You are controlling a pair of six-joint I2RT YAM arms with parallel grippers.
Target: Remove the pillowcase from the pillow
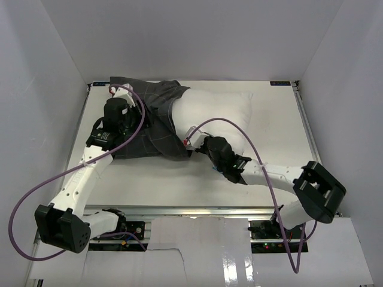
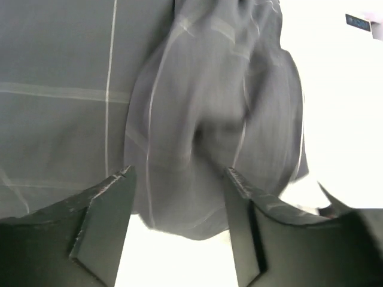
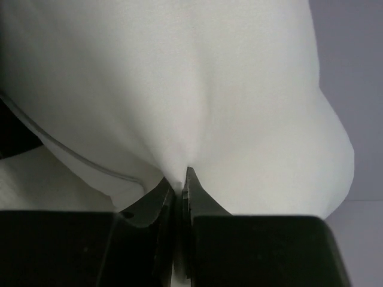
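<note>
Two grippers are shown: the right gripper (image 3: 181, 179) is pinched tight on a fold of the pillow (image 3: 179, 78), whose white bulk is spread just ahead of it — while the left gripper (image 2: 178, 173) is held wide apart, nothing gripped, with the pillowcase (image 2: 72, 89) bunched directly in front of it.

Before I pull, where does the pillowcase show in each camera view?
Top external: pillowcase at the upper left of the table, over the left end of the pillow.
Left wrist: fills most of the frame, bunched beyond the open left gripper.
Right wrist: not clearly in it; the right gripper pinches the pillow.
Shared landmark: the pillow, in top and right wrist views.
</note>
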